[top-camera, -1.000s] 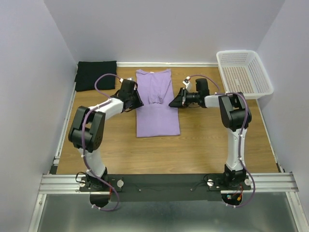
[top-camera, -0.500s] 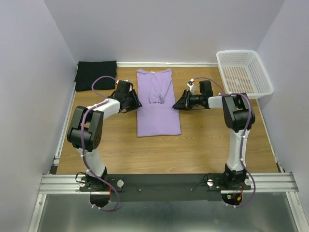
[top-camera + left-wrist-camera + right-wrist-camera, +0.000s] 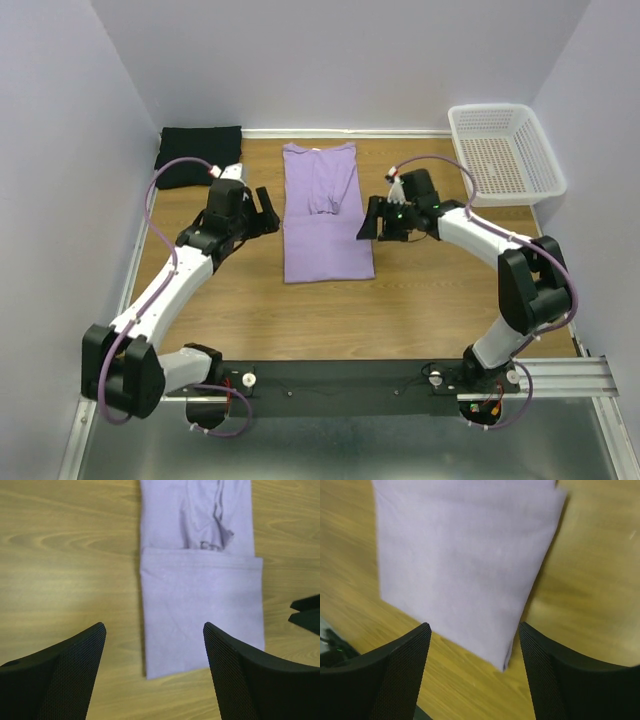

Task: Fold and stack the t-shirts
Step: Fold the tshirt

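Moved: both elbows have swung outward; left fingers (image 3: 266,210) and right fingers (image 3: 370,222) flank the shirt.
Fingers: both pairs apart, holding nothing.
Lavender shirt (image 3: 325,215): mid-counter (image 3: 420,290), a long strip, sides folded in, a fold edge crossing its middle.
Black shirt (image 3: 198,155): folded, far-left corner.
Basket (image 3: 505,150): far right.
Unclear: right wrist view is blurred.
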Motion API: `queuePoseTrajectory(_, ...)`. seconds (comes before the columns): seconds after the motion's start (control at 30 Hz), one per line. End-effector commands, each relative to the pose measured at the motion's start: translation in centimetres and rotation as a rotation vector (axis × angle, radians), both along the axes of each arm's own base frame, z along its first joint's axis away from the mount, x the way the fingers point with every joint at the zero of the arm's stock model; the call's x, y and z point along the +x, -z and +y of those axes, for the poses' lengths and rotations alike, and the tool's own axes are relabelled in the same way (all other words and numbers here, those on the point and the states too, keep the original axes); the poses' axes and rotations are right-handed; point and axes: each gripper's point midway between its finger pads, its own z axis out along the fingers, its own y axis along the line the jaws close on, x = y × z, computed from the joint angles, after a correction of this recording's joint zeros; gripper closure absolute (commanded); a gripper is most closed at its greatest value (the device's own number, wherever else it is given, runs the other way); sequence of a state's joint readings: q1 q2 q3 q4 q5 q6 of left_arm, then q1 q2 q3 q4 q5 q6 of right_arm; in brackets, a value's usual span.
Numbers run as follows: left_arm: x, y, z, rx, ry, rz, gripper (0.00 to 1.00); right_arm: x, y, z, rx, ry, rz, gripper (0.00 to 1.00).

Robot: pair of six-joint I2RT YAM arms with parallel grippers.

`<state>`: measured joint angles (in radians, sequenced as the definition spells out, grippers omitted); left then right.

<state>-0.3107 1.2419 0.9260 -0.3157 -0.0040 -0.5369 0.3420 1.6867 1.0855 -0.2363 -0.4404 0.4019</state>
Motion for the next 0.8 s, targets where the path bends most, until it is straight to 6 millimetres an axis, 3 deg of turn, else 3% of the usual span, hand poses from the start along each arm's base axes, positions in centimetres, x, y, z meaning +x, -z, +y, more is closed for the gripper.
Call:
queuePoseTrajectory(0.0, -4.2, 2.5, 3.4, 0.124, -0.085, 0.1, 0.12, -6.0, 4.6, -2.6, -0.348, 0.083, 0.134, 0.21)
queuePoseTrajectory(0.07, -5.7, 3.2, 3.5, 0.11, -0.089, 0.124, 0.12, -7.8, 5.6, -2.5, -0.406, 0.096, 0.161, 0.26)
queuePoseTrajectory(0.23, -7.6, 4.1, 3.3, 0.078, -0.087, 0.142, 0.12, -8.4, 6.5, -2.2, -0.457, 0.114, 0.157, 0.45)
queuePoseTrajectory(0.47, -8.3, 4.8, 2.8, 0.073, -0.075, 0.159, 0.12, -8.3, 7.2, -1.3, -0.477, 0.116, 0.166, 0.49)
queuePoseTrajectory(0.77, -8.2, 5.9, 1.2, 0.086, -0.05, 0.191, 0.12, -9.9, 9.6, -1.0, -0.541, 0.127, 0.216, 0.51)
